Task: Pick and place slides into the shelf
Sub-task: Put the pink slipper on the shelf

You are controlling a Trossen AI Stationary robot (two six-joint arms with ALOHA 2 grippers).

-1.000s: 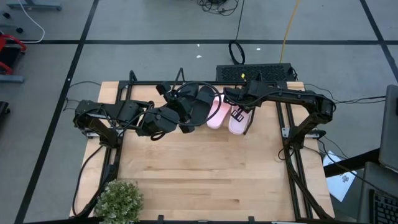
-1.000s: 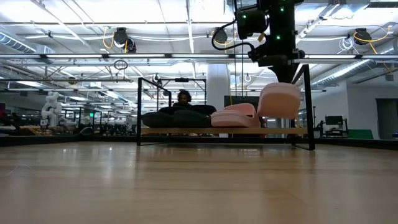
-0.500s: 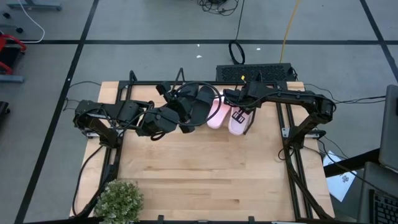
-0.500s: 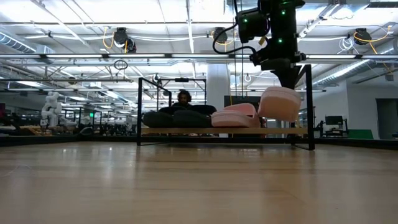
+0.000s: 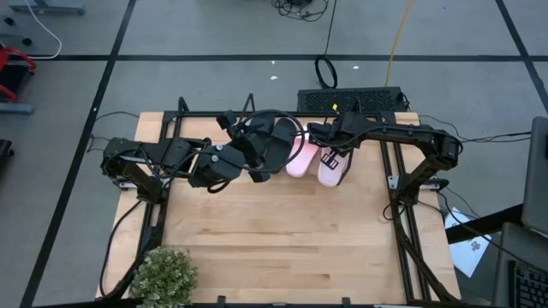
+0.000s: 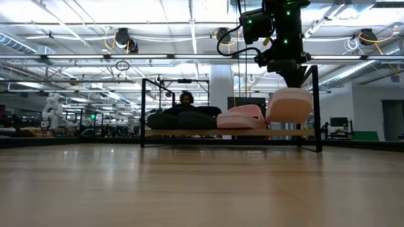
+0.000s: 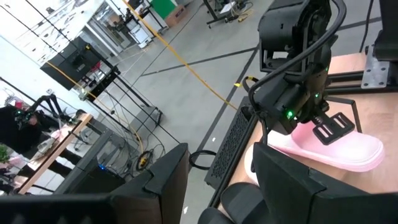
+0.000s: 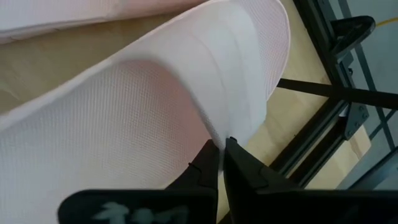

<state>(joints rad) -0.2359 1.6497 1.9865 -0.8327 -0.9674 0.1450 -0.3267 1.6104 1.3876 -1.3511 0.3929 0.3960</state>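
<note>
The shelf [image 6: 189, 132] stands at the table's far edge. Two black slides [image 6: 180, 120] and one pink slide [image 6: 240, 118] lie side by side on its plank. My right gripper [image 6: 290, 77] is shut on a second pink slide [image 6: 288, 104], which it holds over the shelf's right end. From above this slide [image 5: 334, 167] shows beside the resting pink one [image 5: 300, 154]. My left gripper [image 7: 217, 186] hovers open above the black slides [image 5: 274, 141] and touches nothing. My right gripper pinches the edge of the pink slide's wide strap [image 8: 233, 127] between its two fingertips [image 8: 208, 162]. The fingers come from above, pointing steeply down. The slide hangs only slightly tilted below them. Its lower end [image 6: 274, 121] is close over the plank; whether it touches, I cannot tell.
A potted plant [image 5: 163, 275] stands at the table's near left corner. A black flat device [image 5: 351, 98] lies on the floor beyond the far edge. The wide wooden tabletop [image 5: 282, 239] stretches in front of the shelf. A person [image 6: 186, 98] sits far behind the shelf.
</note>
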